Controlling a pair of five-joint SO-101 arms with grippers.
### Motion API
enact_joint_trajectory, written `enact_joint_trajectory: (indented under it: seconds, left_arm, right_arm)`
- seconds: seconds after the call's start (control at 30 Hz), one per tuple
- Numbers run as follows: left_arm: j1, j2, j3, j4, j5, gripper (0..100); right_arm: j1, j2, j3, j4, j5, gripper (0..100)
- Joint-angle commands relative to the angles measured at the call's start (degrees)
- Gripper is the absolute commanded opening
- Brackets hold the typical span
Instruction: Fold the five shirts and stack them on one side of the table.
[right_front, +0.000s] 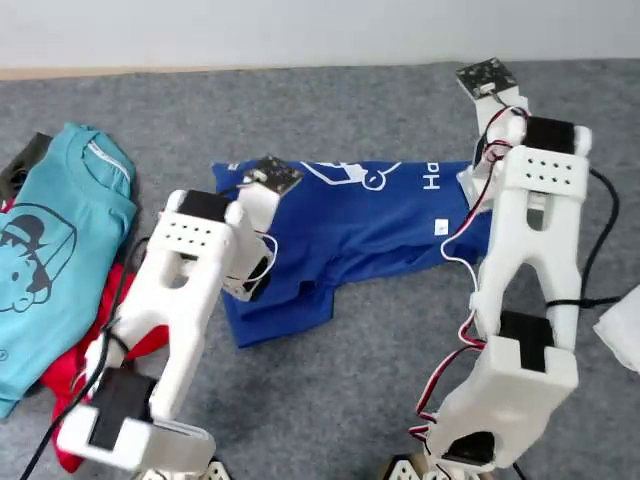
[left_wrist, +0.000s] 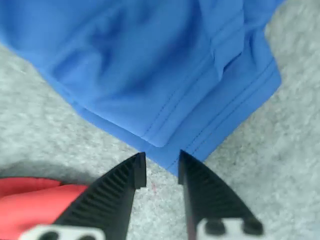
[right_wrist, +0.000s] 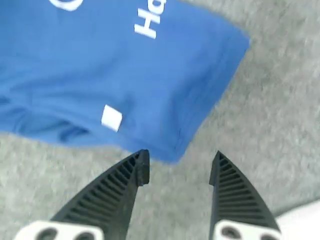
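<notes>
Blue shirt (right_front: 350, 225) rumpled; left fingers (left_wrist: 120, 185) slightly parted, angled down above one corner; right fingers (right_wrist: 115, 190) parted wide above opposite corner.

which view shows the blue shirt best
The high view: it shows nearly the whole blue shirt spread out. The left wrist view shows one hemmed corner, the right wrist view another corner with white print.

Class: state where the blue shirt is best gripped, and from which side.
Take the blue shirt at its two near corners, coming down from the arms' side: each corner lies flat on the grey table, ahead of the left gripper and right gripper, both open.
</notes>
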Motion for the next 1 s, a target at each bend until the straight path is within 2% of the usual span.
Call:
enact_joint_trajectory:
  seconds: [0.0, 0.13, 0.4, 0.8, 0.97]
  left_arm:
    - [2.29, 1.67, -0.22, 0.35, -4.22, 13]
    - [5.01, 1.76, -0.22, 2.29, -7.74, 13]
    - [1.67, 2.29, 0.04, 1.85, -14.59, 13]
    - [1.58, 2.73, 0.22, -4.04, -17.14, 13]
    - [1.58, 9.05, -0.22, -5.54, -18.73, 13]
  right_arm:
    - [2.86, -5.32, -3.08, 3.03, 0.53, 20.6]
    - [5.67, -6.64, -3.08, 5.23, 0.53, 20.6]
    - [9.27, -9.36, -3.08, 11.03, 3.60, 20.6]
    - [10.51, -15.16, -2.81, 12.62, 3.69, 20.6]
    - [10.51, -15.69, -2.81, 12.70, 3.69, 20.6]
